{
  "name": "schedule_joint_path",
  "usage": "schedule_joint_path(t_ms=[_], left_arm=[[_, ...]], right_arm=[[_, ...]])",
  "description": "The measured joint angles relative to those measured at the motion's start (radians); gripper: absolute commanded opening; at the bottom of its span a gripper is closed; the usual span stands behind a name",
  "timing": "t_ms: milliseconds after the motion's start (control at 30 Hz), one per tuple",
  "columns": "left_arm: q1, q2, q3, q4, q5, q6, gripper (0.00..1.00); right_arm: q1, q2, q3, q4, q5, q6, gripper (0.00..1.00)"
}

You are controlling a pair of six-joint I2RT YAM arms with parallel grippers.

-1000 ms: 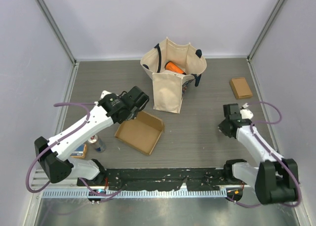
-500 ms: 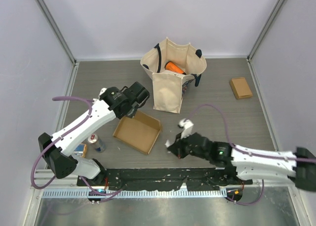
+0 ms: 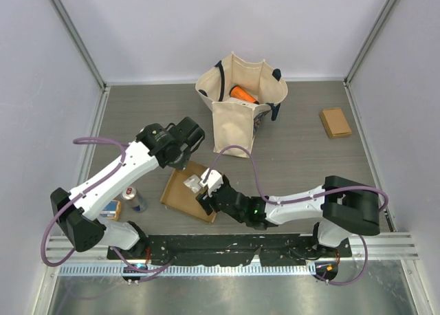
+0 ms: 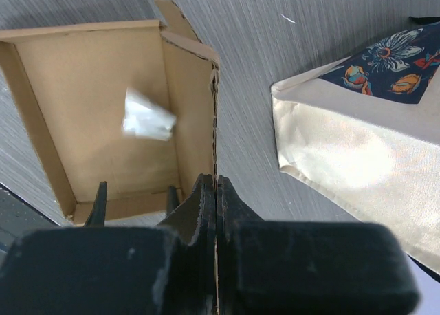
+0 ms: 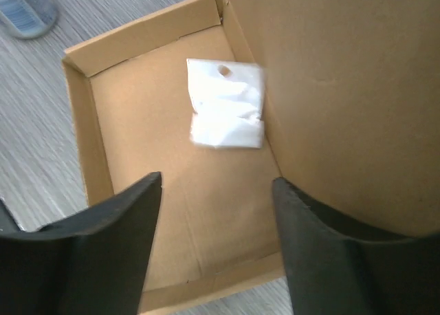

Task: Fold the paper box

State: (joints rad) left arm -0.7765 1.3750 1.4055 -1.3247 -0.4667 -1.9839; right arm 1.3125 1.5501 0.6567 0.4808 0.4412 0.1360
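As the paper box (image 3: 177, 192) looks light and crease-prone, I'd take it by a wall, where the left gripper (image 4: 216, 183) pinches shut; the right gripper (image 5: 216, 184) gapes empty over it.

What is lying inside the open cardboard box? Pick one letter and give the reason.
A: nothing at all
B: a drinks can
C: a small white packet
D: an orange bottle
C: a small white packet lies on the floor of the cardboard box, and both wrist views show it there.
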Motion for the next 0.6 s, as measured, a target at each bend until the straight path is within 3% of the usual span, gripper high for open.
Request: schedule_joint_path(t_ms=[133, 433, 600], left_arm=[[0.001, 0.000, -0.005, 0.006, 0.012, -0.005, 0.00], [0.013, 0.002, -0.013, 0.010, 0.018, -0.006, 0.00], [0.014, 0.002, -0.016, 0.011, 0.021, -0.006, 0.00]], right_arm=[[0.002, -0.061, -0.024, -0.013, 0.027, -0.039, 0.75], [0.039, -0.717, -0.157, -0.248, 0.021, 0.072, 0.78], [0.034, -0.804, -0.255, -0.278, -0.004, 0.065, 0.80]])
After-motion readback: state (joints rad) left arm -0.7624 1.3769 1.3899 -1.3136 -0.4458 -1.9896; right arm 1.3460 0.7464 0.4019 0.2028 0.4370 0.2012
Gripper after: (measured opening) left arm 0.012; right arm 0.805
